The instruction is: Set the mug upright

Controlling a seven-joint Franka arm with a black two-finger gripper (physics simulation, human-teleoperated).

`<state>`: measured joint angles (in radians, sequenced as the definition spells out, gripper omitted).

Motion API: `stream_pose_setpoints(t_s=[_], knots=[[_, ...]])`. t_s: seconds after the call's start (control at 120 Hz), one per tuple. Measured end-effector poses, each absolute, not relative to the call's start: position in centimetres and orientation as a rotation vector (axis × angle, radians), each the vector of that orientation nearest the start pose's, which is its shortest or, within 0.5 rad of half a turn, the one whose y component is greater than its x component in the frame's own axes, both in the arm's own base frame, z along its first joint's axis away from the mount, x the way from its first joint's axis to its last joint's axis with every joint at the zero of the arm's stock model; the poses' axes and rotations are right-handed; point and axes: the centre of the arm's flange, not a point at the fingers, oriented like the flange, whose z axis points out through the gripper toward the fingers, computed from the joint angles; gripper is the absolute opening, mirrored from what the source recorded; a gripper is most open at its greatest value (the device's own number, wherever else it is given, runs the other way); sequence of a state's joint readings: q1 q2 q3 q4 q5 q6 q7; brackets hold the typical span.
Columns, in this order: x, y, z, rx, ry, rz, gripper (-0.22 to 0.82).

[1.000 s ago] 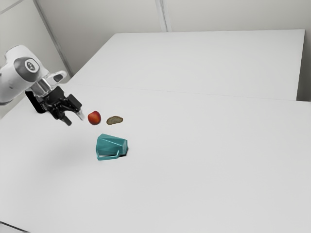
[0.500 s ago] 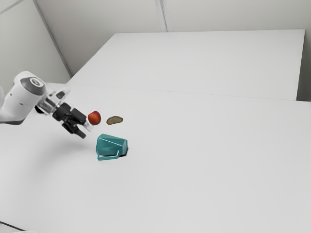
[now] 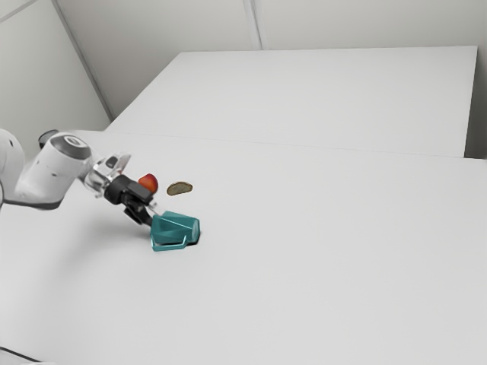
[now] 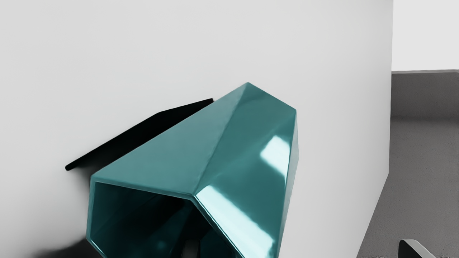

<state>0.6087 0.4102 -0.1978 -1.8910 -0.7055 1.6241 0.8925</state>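
One pincer (image 3: pixel 154 217), one sideways mug (image 3: pixel 176 226)

In the exterior view, the hand (image 3: pixel 154 217) is covering part of the red fruit (image 3: pixel 150 182), and the mug (image 3: pixel 176 226) is hiding one fingertip. The left edge is cutting off the arm (image 3: pixel 53 176); the bottom edge is cropping the worktop (image 3: pixel 304 266). In the wrist view, the bottom edge is cutting through the mug's mouth and both fingers (image 4: pixel 191 249), shadow is obscuring the mug's inside, and finger contact is remaining unclear.
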Motion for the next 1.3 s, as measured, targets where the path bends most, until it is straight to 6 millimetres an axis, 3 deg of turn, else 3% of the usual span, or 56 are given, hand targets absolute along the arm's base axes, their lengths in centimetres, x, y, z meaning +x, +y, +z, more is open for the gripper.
stream_pose_setpoints(t_s=[0.158,0.383,0.55,0.833,0.967,1.142,1.3], knots=[[53.6,16.6,27.4,2.101,-0.211,-0.080,0.51],[53.5,16.6,27.0,2.081,-0.227,-0.074,0.17],[53.8,16.2,27.4,2.079,-0.250,-0.065,-0.02],[54.1,15.6,27.9,2.081,-0.282,-0.050,-0.14],[54.1,15.0,30.0,2.114,-0.321,-0.028,-0.16],[54.5,12.7,33.5,2.189,-0.425,-0.001,-0.17],[54.3,9.0,37.4,2.355,-0.580,-0.011,-0.18]])
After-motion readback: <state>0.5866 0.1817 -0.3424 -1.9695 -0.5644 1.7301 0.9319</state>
